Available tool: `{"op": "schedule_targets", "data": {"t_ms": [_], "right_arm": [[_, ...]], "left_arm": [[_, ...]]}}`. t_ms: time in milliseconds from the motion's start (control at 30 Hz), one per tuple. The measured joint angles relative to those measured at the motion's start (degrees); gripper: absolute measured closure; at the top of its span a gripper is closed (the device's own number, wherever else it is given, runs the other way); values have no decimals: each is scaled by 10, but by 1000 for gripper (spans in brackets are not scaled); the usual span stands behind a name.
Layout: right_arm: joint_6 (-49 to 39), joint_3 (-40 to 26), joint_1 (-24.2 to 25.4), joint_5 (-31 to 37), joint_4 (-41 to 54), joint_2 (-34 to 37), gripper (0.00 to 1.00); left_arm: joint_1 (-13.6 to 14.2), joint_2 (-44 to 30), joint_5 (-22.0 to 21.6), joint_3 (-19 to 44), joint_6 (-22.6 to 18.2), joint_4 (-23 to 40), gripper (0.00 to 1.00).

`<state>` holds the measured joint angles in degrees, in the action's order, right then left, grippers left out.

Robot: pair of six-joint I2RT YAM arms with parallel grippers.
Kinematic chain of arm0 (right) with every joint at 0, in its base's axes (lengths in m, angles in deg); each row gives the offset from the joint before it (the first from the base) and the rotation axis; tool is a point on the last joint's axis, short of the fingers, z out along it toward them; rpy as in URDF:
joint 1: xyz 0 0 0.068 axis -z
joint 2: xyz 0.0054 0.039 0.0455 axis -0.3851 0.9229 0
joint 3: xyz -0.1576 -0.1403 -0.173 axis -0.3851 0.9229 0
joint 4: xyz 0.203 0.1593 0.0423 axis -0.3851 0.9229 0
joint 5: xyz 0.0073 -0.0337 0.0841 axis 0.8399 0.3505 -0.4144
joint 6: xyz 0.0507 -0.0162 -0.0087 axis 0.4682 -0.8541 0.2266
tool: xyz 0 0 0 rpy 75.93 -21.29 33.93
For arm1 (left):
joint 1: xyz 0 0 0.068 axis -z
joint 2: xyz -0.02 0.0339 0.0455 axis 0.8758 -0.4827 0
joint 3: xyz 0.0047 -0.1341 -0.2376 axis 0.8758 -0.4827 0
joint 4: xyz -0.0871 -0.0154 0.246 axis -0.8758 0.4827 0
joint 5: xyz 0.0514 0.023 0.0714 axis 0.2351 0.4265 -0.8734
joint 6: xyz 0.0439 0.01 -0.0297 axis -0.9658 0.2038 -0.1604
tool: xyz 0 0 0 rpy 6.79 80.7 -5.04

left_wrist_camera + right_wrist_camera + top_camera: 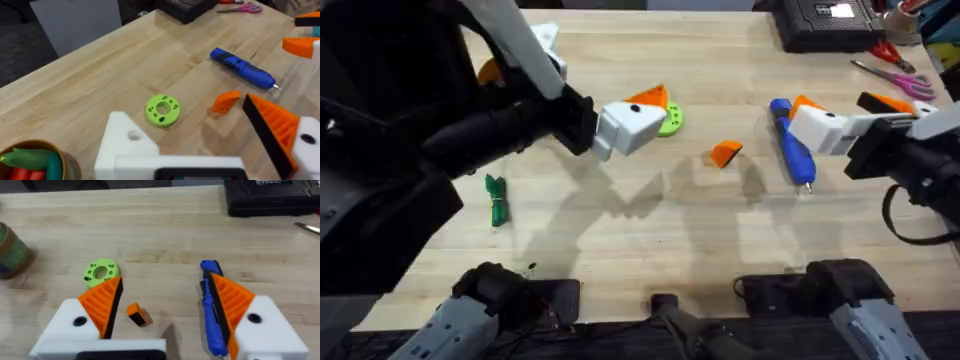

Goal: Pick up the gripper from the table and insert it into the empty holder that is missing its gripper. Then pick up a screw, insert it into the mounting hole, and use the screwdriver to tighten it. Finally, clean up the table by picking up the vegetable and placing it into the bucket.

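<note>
The loose orange gripper [726, 153] lies on the bare wood just right of centre in the overhead frame, a small wedge whose long axis runs roughly left-right with a slight tilt. It sits between the two arms: the green ring [670, 121] is up and to its left, and the blue screwdriver [792, 142] lies to its right, shaft running top to bottom with the tip toward the lower edge. The left gripper [638, 120] hangs up-left of the wedge, over the green ring; its wrist view shows one white holder [127, 145] bare of any orange tip and the other finger carrying its ribbed pad, jaws spread wide with nothing between them. The right gripper [815, 118] sits to the right, above the screwdriver, both orange pads in place, also wide apart and empty. I judge the right arm the natural one to fetch the wedge, since the bare holder it must go into belongs to the left. The green vegetable [497, 198] lies at lower left, and the bucket [12, 250] stands at the far left of the right wrist view.
</note>
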<state>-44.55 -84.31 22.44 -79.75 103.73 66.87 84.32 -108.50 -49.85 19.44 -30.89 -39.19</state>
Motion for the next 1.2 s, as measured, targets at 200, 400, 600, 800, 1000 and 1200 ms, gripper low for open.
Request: {"op": "schedule_targets", "data": {"t_ms": [200, 400, 600, 800, 1000, 1200], "right_arm": [[0, 0, 0, 0, 0, 0, 12], [0, 0, 0, 0, 0, 0, 12], [0, 0, 0, 0, 0, 0, 12], [0, 0, 0, 0, 0, 0, 12], [0, 0, 0, 0, 0, 0, 12], [0, 0, 0, 0, 0, 0, 12]], "left_arm": [[0, -1, 3, 0, 0, -14, 14], [6, 5, 3, -9, -1, -80, 14], [33, 115, 1, -114, -1, -126, 14], [47, 283, 1, -239, -1, -150, 14], [47, 386, 1, -358, -1, -240, 14], [47, 437, 1, -439, 17, -265, 13]]}}
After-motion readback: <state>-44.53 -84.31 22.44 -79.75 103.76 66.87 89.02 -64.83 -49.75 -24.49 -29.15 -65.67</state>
